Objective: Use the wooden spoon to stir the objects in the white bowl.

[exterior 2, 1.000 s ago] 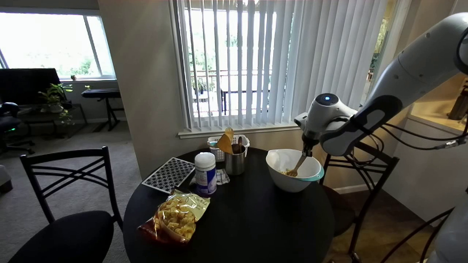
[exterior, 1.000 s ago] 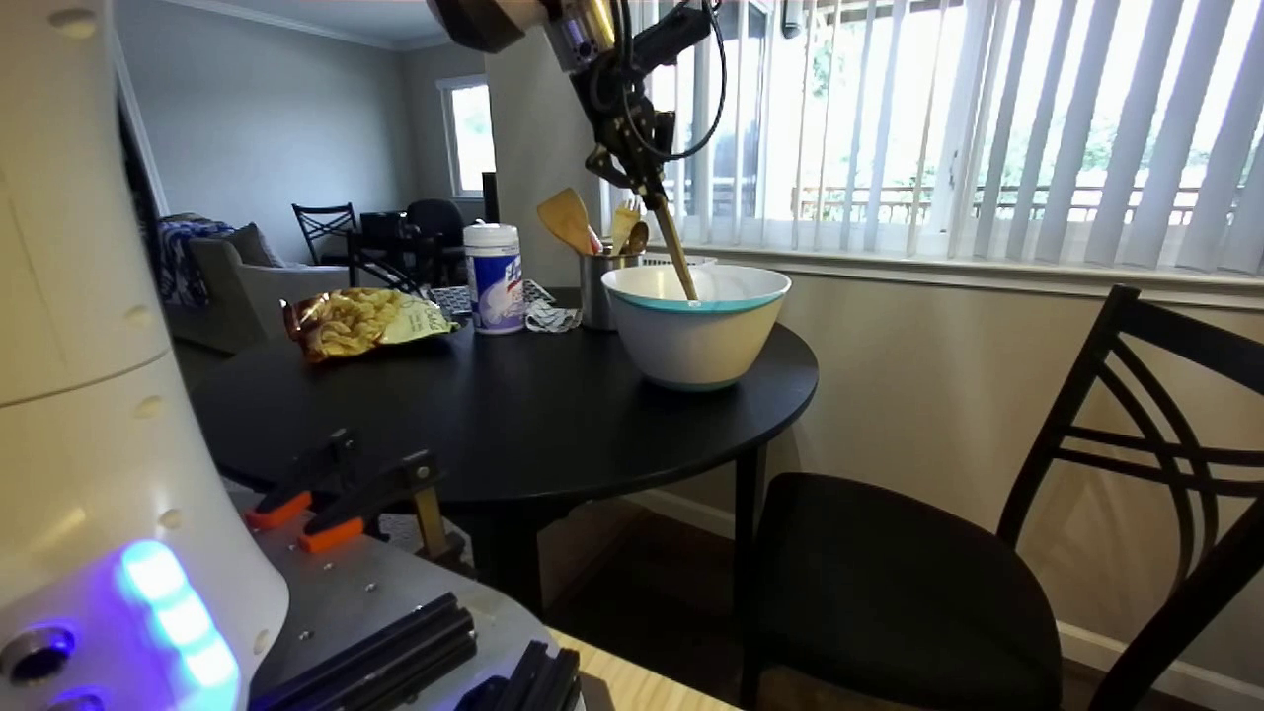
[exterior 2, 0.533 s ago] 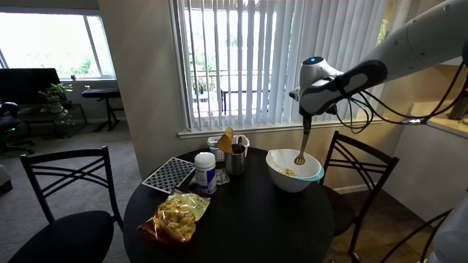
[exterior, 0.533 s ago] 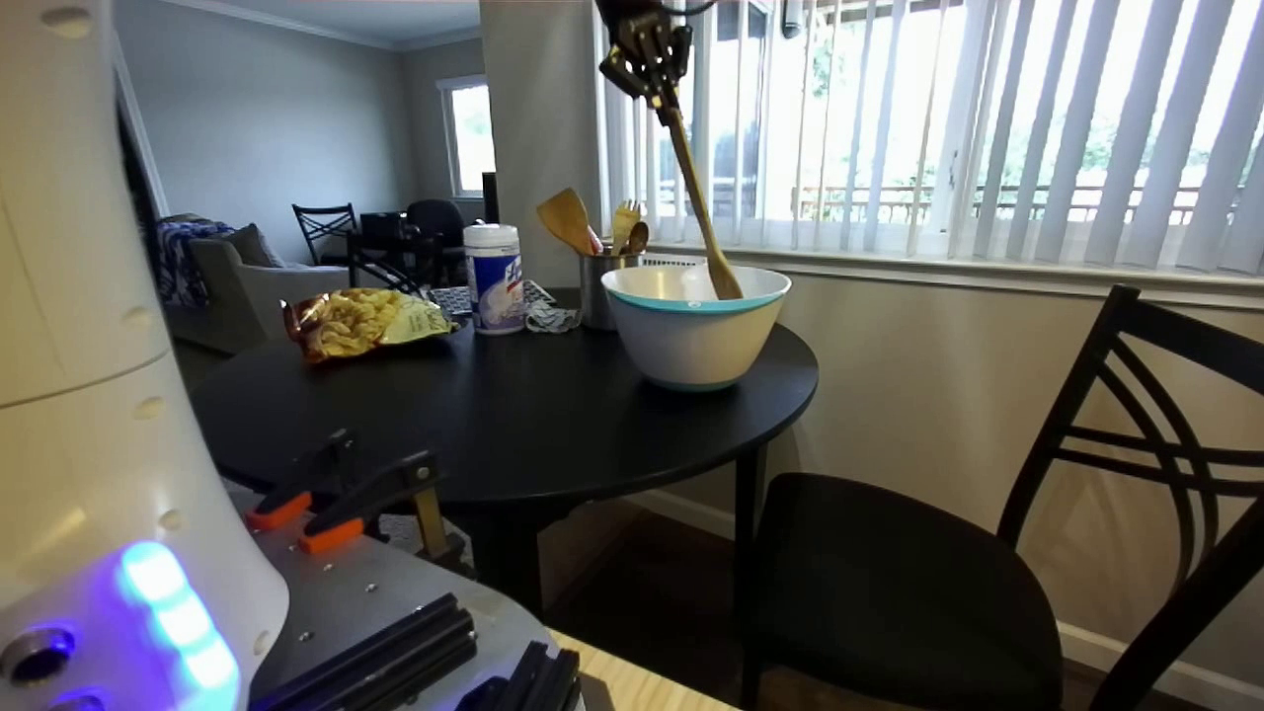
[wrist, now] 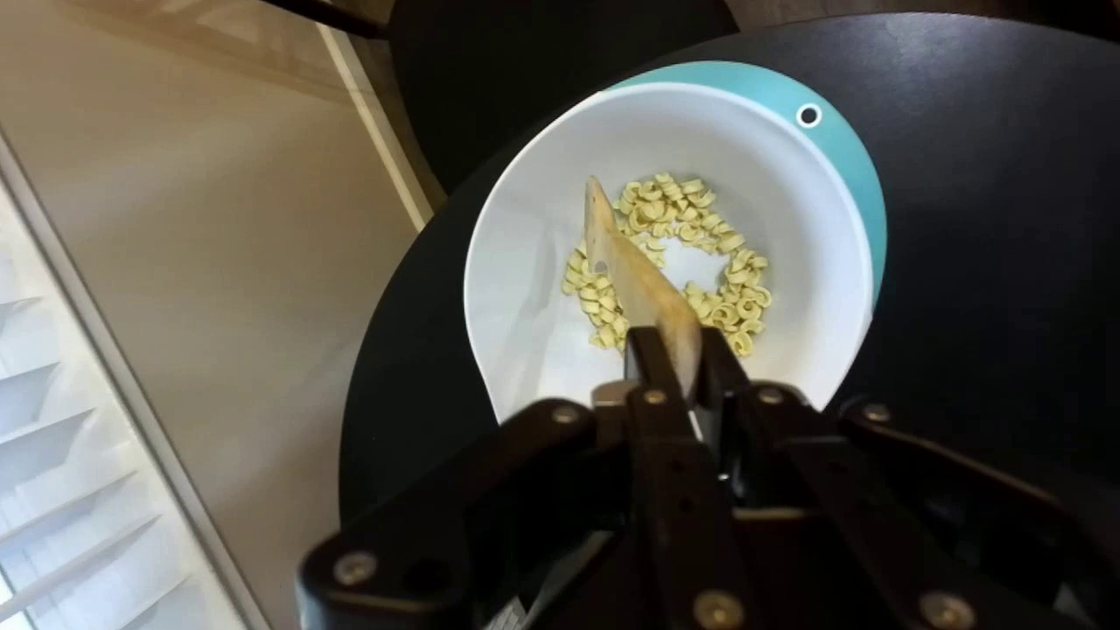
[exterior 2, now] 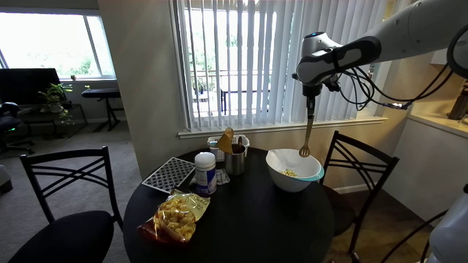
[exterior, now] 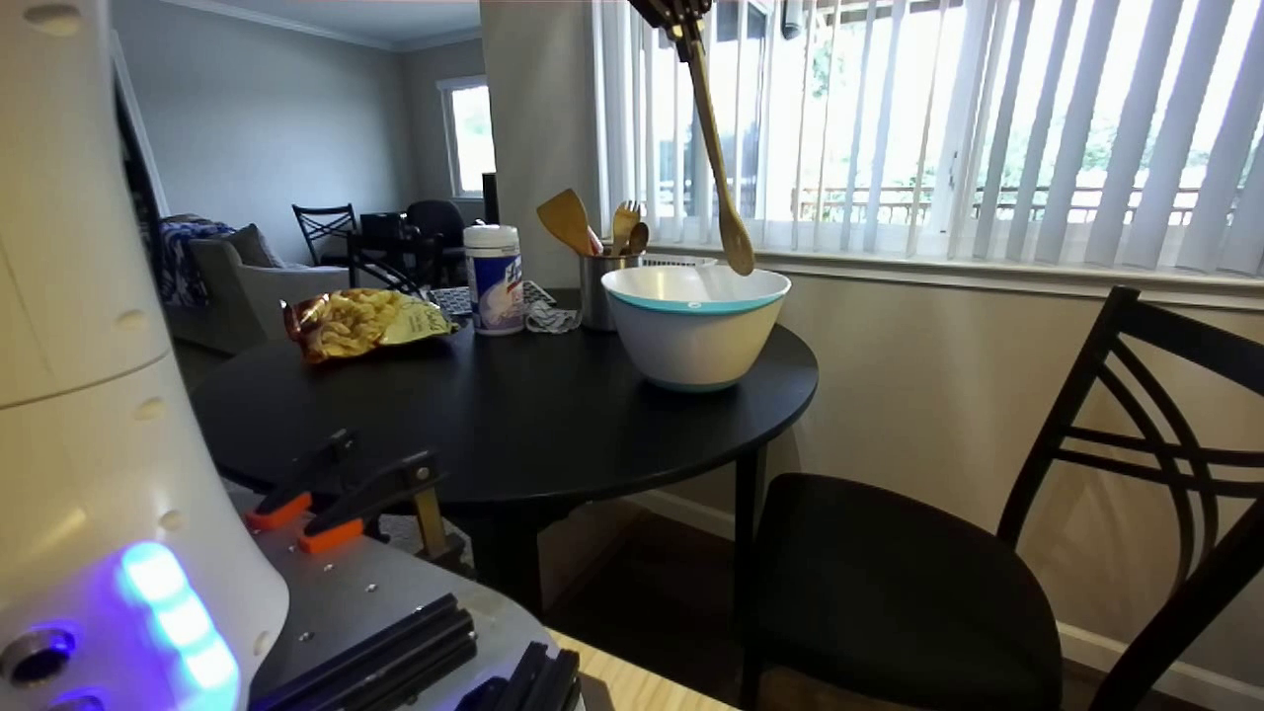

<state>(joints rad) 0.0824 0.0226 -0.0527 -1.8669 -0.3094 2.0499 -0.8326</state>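
Note:
The wooden spoon (exterior: 719, 158) has a long tan handle and a slotted head. My gripper is shut on the upper end of its handle in both exterior views (exterior: 688, 44) (exterior 2: 310, 114). The spoon hangs head down, slightly tilted, with its head at about rim height over the window side of the white bowl (exterior 2: 289, 182), apart from the pasta. The bowl stands on the table with a turquoise rim section. In the wrist view the gripper (wrist: 685, 363) pinches the spoon (wrist: 643, 276) above the bowl (wrist: 796, 227), and curly pasta (wrist: 744, 293) lies in a broken ring on its floor.
A metal utensil holder (exterior 2: 234, 164) with wooden tools stands beside the bowl, with a white basket (exterior 2: 218, 153) behind it. A wipes canister (exterior 2: 206, 179), snack bag (exterior 2: 175, 219) and patterned board (exterior 2: 170, 174) share the round black table (exterior 2: 256, 226). Blinds (exterior 2: 252, 65) hang behind.
My gripper has risen with the spoon. The spoon's head has come up from the pasta to about rim height, and the spoon hangs more upright. The bowl has not moved.

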